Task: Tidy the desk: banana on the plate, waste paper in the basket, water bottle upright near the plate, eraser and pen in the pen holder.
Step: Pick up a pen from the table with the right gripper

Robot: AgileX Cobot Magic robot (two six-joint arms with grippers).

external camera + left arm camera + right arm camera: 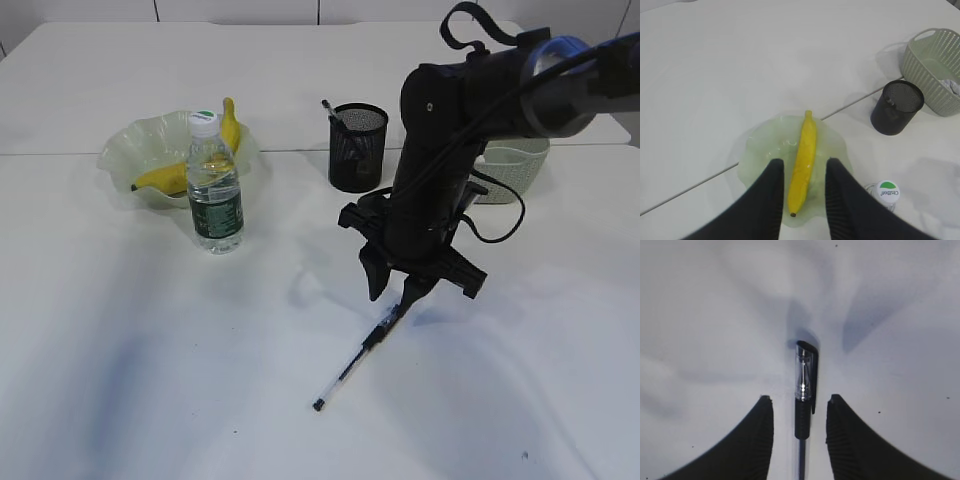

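Note:
A black-and-clear pen (355,365) (804,390) lies flat on the white desk (150,380). My right gripper (395,290) (800,398) is down over its capped end, open, one finger on each side with a gap to the pen. A second pen (330,110) stands in the black mesh pen holder (358,150) (897,107). The banana (165,178) (804,160) rests in the pale green plate (130,145) (760,155). My left gripper (804,162) hangs open high above it, holding nothing. The water bottle (215,190) (887,191) stands upright beside the plate. The eraser is out of view.
The sage green basket (512,165) (932,65) sits behind my right arm, to the right of the pen holder, with crumpled white waste paper (952,87) inside. A seam (60,153) runs across the tabletop under the plate.

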